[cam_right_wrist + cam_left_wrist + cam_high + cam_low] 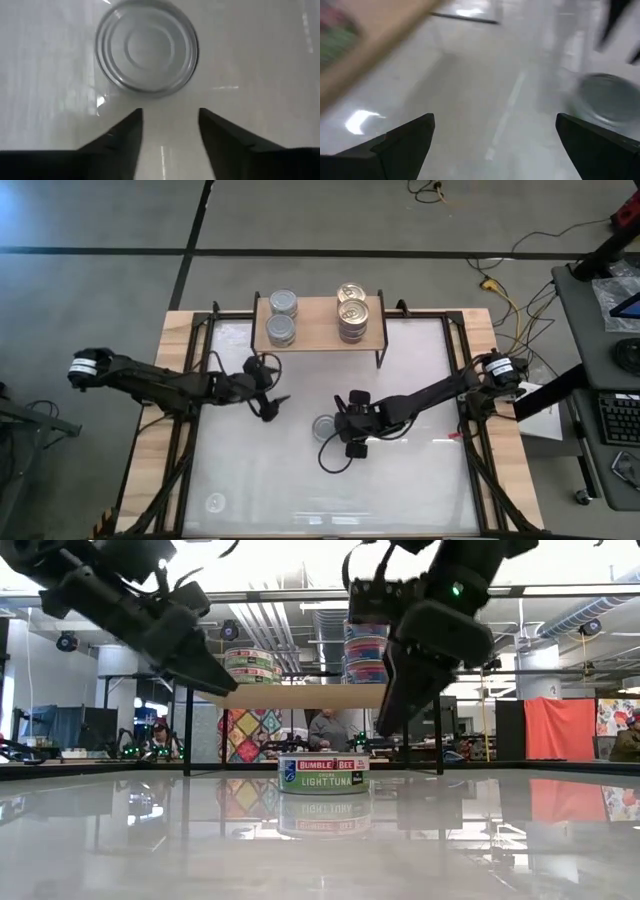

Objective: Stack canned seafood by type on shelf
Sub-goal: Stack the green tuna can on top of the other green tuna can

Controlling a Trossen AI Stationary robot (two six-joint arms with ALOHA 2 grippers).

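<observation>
White tabletop (400,480) | silver-lidded tin (324,427) standing | right claw (340,442) beside, parted

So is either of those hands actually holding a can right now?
No. The right hand hangs open just short of the silver-lidded tuna can on the table, not touching it. The left hand is open and empty.

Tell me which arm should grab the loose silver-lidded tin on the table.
Probably the right: its pincer hangs open just beside the tin. The left pincer, also open, is farther off, nearer the shelf.
</observation>
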